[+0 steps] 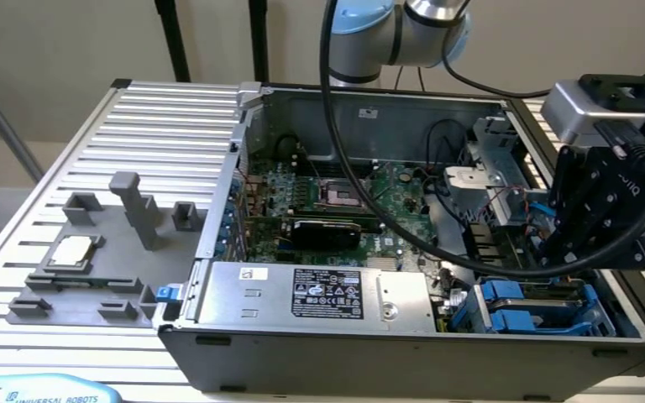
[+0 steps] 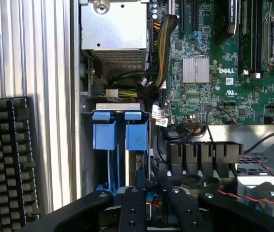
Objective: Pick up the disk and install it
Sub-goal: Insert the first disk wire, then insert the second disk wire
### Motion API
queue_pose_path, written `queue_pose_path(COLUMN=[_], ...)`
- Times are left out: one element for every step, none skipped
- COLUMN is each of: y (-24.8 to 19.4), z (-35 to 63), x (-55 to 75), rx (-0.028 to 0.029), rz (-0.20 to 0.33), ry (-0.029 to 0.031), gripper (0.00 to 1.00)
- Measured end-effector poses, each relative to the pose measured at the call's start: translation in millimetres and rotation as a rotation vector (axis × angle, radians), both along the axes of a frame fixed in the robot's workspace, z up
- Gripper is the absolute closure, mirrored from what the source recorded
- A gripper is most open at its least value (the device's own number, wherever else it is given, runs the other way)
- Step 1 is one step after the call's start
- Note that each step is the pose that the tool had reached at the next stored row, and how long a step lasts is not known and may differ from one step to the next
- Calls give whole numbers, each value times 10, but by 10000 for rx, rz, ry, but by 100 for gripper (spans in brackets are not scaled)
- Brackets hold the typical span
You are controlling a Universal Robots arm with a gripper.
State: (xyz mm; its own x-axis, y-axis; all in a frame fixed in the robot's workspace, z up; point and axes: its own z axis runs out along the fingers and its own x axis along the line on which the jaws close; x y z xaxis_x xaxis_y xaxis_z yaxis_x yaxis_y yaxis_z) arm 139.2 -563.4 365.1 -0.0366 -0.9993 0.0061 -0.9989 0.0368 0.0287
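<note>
The black pincer [image 2: 151, 205] hung over the open grey computer case [image 1: 412, 353], near 2 blue-framed disk carriers [image 2: 122, 135]; its grip I cannot tell

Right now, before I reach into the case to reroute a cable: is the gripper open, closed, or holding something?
Gripper: cannot be told; it hangs over the blue plastic drive carriers in the open grey metal computer case.

The disk [image 2: 149, 196], a flat drive in a bright blue plastic carrier, shows as a blue edge near the black fingers of the gripper [image 2: 155, 205]. It sits edge-on in the drive bay in the open computer case's corner. Its metal face and label are hidden.
</note>
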Motion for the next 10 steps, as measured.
queue_pose_path(y=[0,1,1,2,2,2,3,3,2,2], z=[-5,-10,-13,-18,-20,-21,-22,-24,-24,-25], x=[0,0,0,0,0,0,0,-7,-31,-66], rx=[-4,-5,-8,-8,-9,-10,-10,-8,-8,-7], rz=[0,0,0,0,0,0,0,-1,-1,0], ry=[0,0,0,0,0,0,0,0,-4,-20], gripper=[75,75,78,78,84,84,84,84,84,84])
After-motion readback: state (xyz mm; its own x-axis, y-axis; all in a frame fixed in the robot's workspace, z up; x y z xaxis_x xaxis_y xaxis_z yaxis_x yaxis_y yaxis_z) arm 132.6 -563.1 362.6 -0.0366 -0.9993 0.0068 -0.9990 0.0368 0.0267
